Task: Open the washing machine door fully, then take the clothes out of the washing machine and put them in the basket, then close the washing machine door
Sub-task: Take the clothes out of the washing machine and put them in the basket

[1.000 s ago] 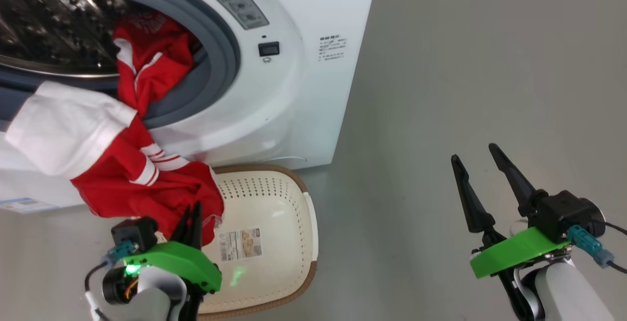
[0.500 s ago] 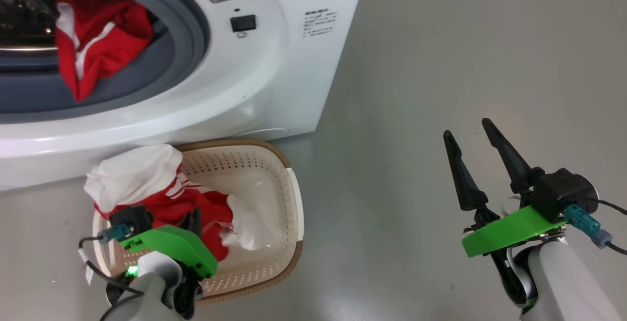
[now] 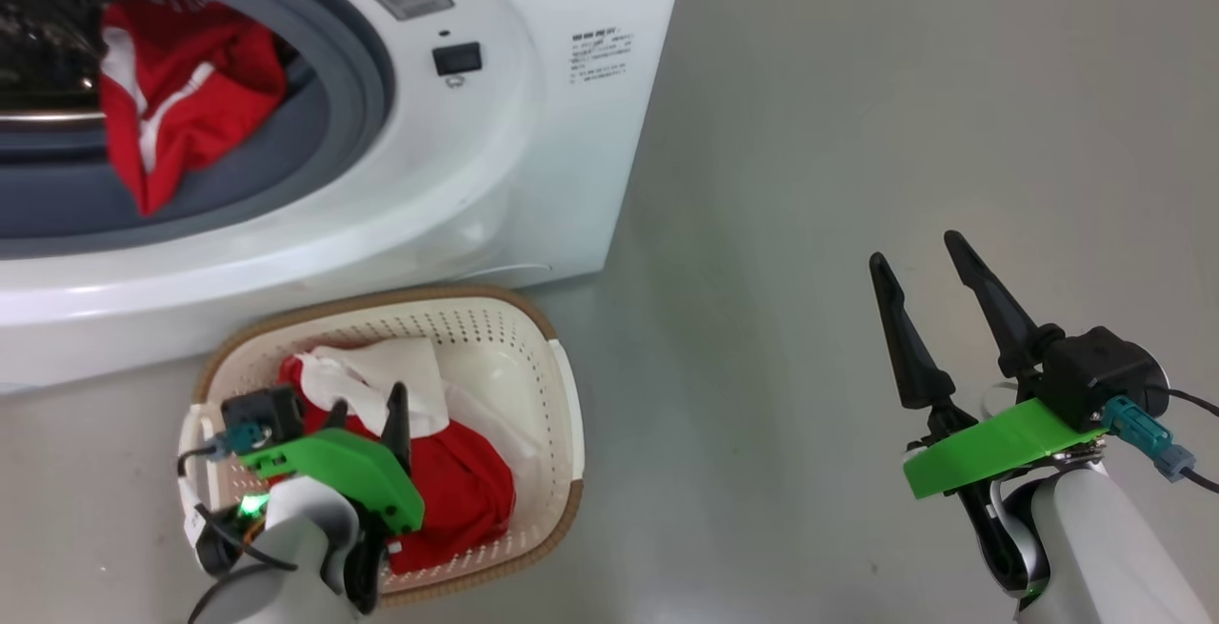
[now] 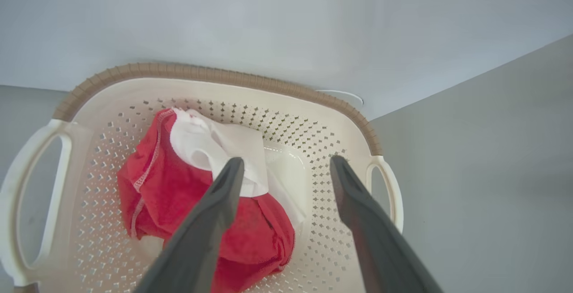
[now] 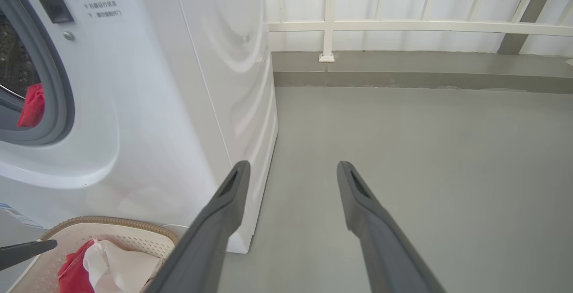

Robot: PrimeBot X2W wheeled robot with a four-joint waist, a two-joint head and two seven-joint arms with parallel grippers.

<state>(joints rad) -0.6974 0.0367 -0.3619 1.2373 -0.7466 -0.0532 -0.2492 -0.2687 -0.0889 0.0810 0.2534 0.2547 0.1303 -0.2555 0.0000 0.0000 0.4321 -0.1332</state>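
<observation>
Left wrist view — my left gripper (image 4: 286, 161) just sprang wide, empty; red-and-white fabric clothes (image 4: 179, 194) delivered into cream perforated basket (image 4: 224, 74).

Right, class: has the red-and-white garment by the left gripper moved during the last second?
Yes. The garment hung from the washing machine opening; now it lies lower, inside the basket, under the open left gripper.

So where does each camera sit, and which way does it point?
Head view: on the head, looking down at the washing machine and basket; left gripper, right gripper show.
Left wrist view: on the left wrist, looking down at the clothes between its fingers.
Right wrist view: on the right wrist, facing the railing past its fingers.
All share the basket.
</observation>
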